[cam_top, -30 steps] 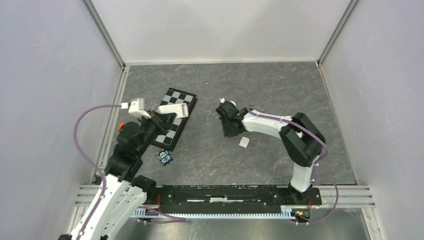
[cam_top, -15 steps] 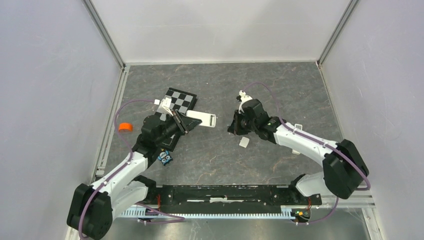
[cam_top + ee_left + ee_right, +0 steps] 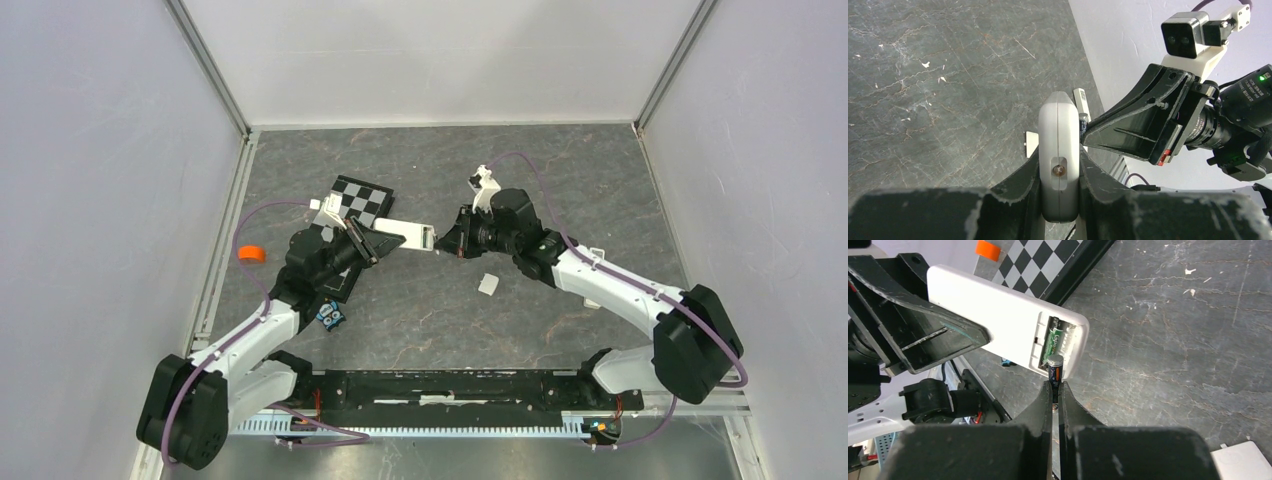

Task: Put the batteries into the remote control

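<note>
Tabletop (image 3: 560, 180): dark grey stone look, pale veins, a few white scuffs.
Room: plain pale walls on three sides, metal rails in the far corners (a closed booth).
Orange ring (image 3: 250, 254): at the tabletop's left edge, beside the left arm (image 3: 255, 335).
Chessboard (image 3: 362, 198): flat, left of centre, its near end under the left arm.
Blue toy (image 3: 329, 315): on the tabletop near the chessboard's near end, close to the left arm.
Left jaws: clamped on one end of the remote (image 3: 405, 235), held above the tabletop, its open bay turned to the right arm (image 3: 610, 285).
Batteries: one battery (image 3: 1053, 340) lies in the bay; the other battery (image 3: 1055, 365) is at the bay's edge.
Right jaws: closed on the other battery (pinched by its lower end), at the remote's free end.
White square (image 3: 488, 284): on the tabletop, near the right jaws, apart from them.
In the way: the right arm covers part of a white piece (image 3: 596, 254); what it is cannot be told.
Hard to tell: whether the held battery touches the remote; the remote's face is turned from every view.
</note>
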Controlling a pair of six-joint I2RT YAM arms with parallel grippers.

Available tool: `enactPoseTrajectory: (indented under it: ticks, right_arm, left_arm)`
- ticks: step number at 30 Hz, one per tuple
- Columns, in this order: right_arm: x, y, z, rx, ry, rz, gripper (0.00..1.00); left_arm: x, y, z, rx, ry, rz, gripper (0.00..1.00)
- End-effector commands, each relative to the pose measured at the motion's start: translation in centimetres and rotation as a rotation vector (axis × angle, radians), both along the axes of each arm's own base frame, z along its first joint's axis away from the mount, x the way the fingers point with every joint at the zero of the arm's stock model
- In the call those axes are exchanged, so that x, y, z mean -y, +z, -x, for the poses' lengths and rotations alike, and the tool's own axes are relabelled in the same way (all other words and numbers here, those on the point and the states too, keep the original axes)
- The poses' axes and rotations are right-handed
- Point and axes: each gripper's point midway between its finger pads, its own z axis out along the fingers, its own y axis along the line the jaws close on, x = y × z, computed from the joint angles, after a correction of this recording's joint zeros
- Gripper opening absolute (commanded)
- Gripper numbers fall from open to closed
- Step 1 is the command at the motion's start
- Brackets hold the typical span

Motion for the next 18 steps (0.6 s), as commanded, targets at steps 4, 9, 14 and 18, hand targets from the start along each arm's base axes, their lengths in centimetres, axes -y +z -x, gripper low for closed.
enactPoseTrajectory:
  ticks: [4, 9, 14, 18]
  right_arm:
    - [-1.9, 2.6, -1.2, 0.024, 0.028, -0.06, 0.03]
    - [-1.8, 0.8, -1.6, -0.049, 0.004, -0.004, 0.06]
    - [-1.6, -0.8, -1.3, -0.117, -0.007, 0.031, 0.09]
    - [-1.4, -1.6, -1.3, -0.155, -0.023, 0.056, 0.17]
  left_arm:
    - [0.2, 2.0, -0.3, 0.045, 0.004, 0.059, 0.02]
    - [0.3, 2.6, -0.2, 0.057, 0.0, 0.08, 0.02]
    - [0.2, 2.9, -0.2, 0.067, 0.004, 0.083, 0.02]
    - [0.2, 2.9, -0.1, 0.067, 0.004, 0.084, 0.02]
